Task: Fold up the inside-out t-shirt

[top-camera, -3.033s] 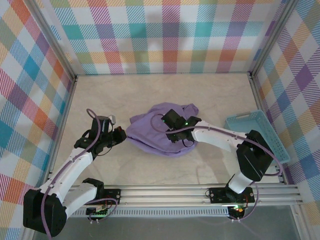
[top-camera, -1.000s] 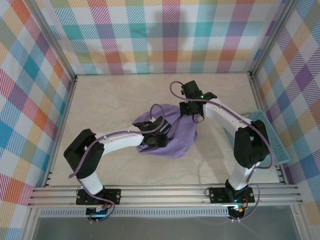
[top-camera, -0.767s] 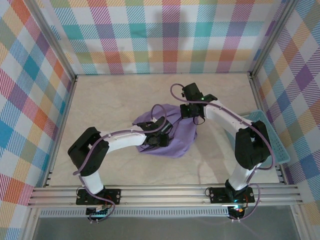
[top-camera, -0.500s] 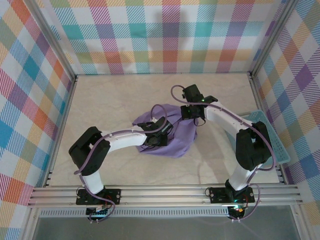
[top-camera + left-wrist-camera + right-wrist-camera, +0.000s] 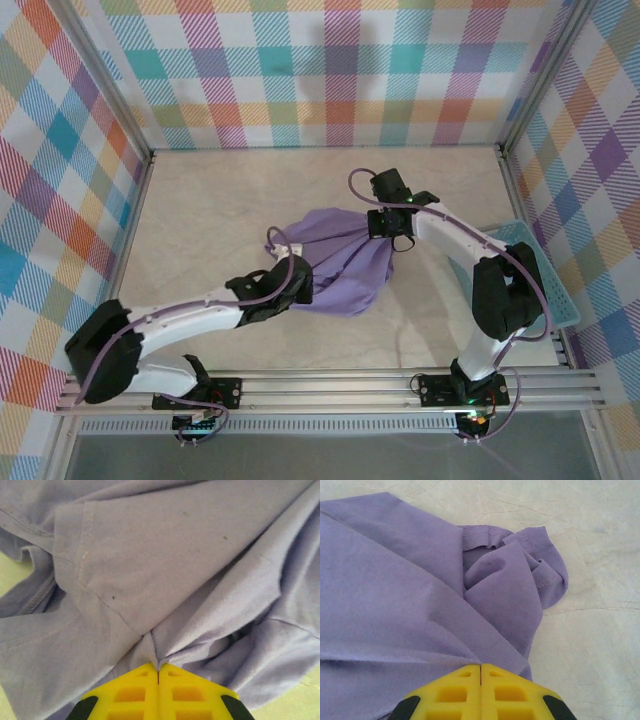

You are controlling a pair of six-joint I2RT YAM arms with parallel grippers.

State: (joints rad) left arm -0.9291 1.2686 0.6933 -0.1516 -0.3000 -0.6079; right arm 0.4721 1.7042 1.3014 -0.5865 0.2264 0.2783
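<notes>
The t-shirt [image 5: 340,265] is seen bunched in the middle of the table [image 5: 220,200], pulled taut between the left pincer [image 5: 158,671], clamped on a fold at its near-left edge, and the right pincer [image 5: 480,673], clamped on its far-right edge.

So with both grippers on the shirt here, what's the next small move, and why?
Probably draw the left gripper and right gripper apart: both look shut on the t-shirt, which lies bunched and creased between them.
</notes>
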